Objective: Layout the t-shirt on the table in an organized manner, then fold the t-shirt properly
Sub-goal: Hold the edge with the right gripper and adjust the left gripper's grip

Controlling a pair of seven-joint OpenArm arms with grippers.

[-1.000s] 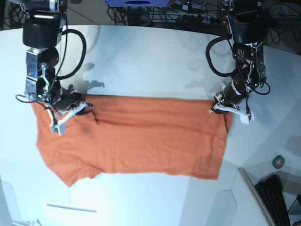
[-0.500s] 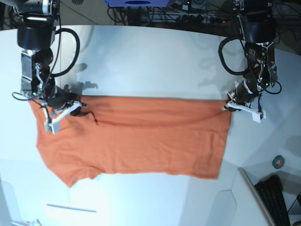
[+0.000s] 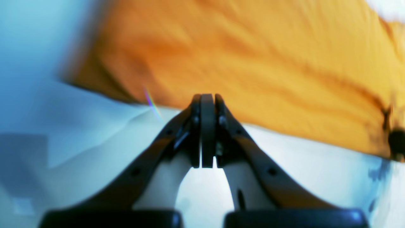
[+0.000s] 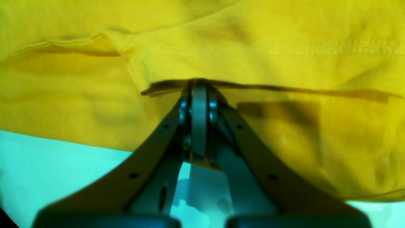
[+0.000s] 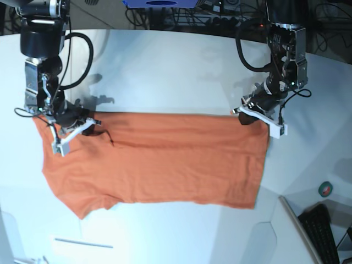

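The base view is evenly and brightly lit from above; a cool bluish cast is seen across the table (image 5: pixel 176 66), and soft, short shadows of both arms are thrown onto it just behind the t-shirt (image 5: pixel 159 159). Straight edges are bowed toward the corners, as from a wide lens. The left wrist view is heavily smeared by motion blur; the fabric (image 3: pixel 240 63) is rendered orange-yellow, and a small rainbow flare streak (image 3: pixel 151 102) is noted beside the gripper fingers (image 3: pixel 177 136), which are dark and soft. The right wrist view is sharper: stitching (image 4: pixel 284 47) is resolved, colours are shifted to yellow and teal, and a hard-edged rectangular shadow (image 4: pixel 278 114) is cast on the cloth.
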